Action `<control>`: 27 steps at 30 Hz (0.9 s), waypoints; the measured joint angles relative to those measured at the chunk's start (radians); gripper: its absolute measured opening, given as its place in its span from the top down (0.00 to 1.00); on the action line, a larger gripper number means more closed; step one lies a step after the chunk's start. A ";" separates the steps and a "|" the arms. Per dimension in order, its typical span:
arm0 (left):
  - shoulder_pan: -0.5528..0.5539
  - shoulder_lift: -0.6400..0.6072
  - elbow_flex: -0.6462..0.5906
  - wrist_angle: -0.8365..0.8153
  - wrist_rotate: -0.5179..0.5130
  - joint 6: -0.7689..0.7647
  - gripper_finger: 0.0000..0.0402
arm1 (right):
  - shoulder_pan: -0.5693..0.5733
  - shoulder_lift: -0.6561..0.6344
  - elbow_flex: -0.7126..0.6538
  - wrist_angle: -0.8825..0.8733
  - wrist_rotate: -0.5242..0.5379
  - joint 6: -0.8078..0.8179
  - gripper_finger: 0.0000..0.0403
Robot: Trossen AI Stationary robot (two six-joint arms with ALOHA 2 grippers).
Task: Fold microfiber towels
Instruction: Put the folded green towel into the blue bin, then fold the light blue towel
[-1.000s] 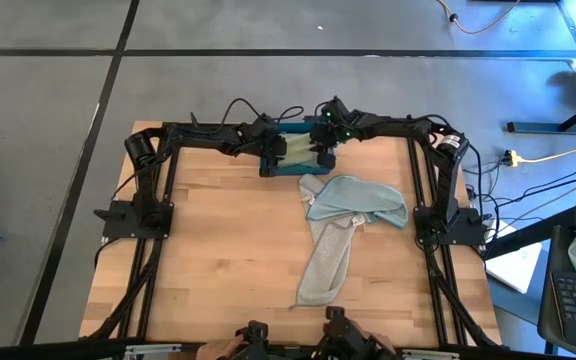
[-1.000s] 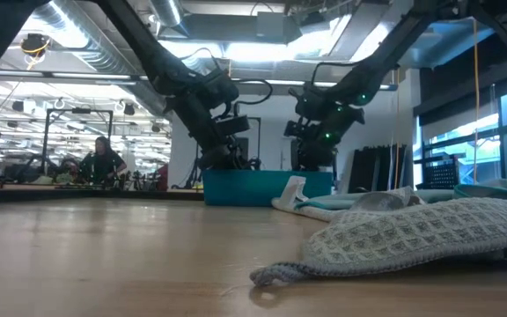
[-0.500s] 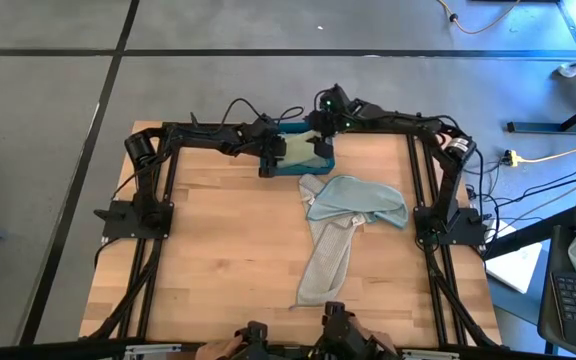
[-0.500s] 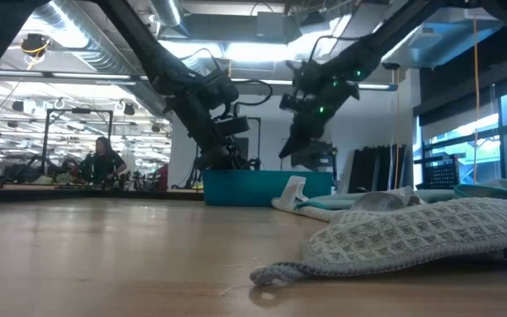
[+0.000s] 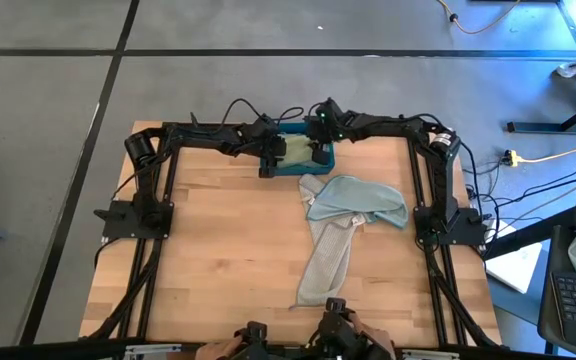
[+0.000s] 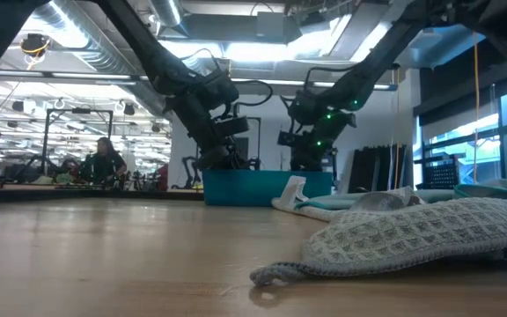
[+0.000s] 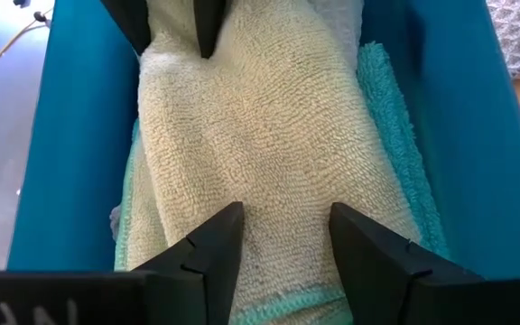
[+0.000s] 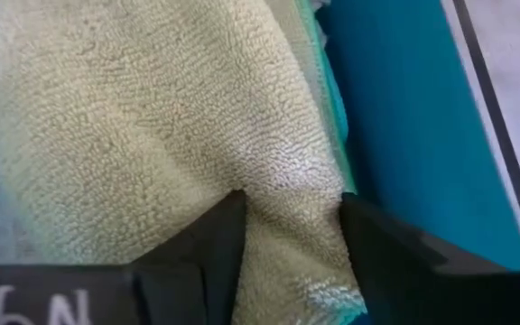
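A pale green towel (image 7: 269, 117) lies on top of a teal towel (image 7: 395, 135) inside the teal-blue bin (image 5: 326, 160) at the table's far edge. My left gripper (image 7: 283, 239) reaches into the bin's left end, and my right gripper (image 8: 287, 212) into its right end. Both are part open on the pale green towel. The low view shows both arms behind the bin wall (image 6: 253, 189), which hides the fingertips. A pale blue towel (image 5: 360, 198) lies crumpled on the table to the near right of the bin, partly over a long grey-beige towel (image 5: 328, 262). My left gripper has the pale green towel's left part (image 7: 283, 194) between its two fingers, slanting down from the table's left. The towel lies on the teal towel in the bin, slack. My right gripper has a raised fold of the pale green towel (image 8: 287, 171) between its two fingers, slanting down from the right. That fold stands up as a ridge while the towel around it stays on the stack.
The bin's upright walls (image 7: 70, 135) close in both grippers on either side. The two loose towels take up the table's right middle. Bare wood (image 5: 228, 240) spreads over the table's left and near parts. A person sits far off in the room (image 6: 102, 158).
My right gripper rose out of the bin and tipped, then came back down into the bin's right end onto the pale green towel. The loose towels have not moved.
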 joint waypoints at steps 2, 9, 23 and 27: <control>0.000 0.000 0.000 0.000 0.000 0.000 0.60 | 0.000 0.001 0.000 0.000 0.004 0.000 0.55; -0.001 -0.001 0.000 -0.001 -0.020 0.016 0.60 | 0.001 -0.055 0.005 -0.001 0.022 0.018 0.55; -0.030 -0.103 -0.002 0.014 -0.084 -0.003 0.60 | 0.062 -0.222 0.016 -0.110 -0.033 0.179 0.55; -0.043 -0.146 -0.002 0.015 -0.088 -0.025 0.60 | 0.132 -0.282 0.016 -0.136 -0.019 0.199 0.55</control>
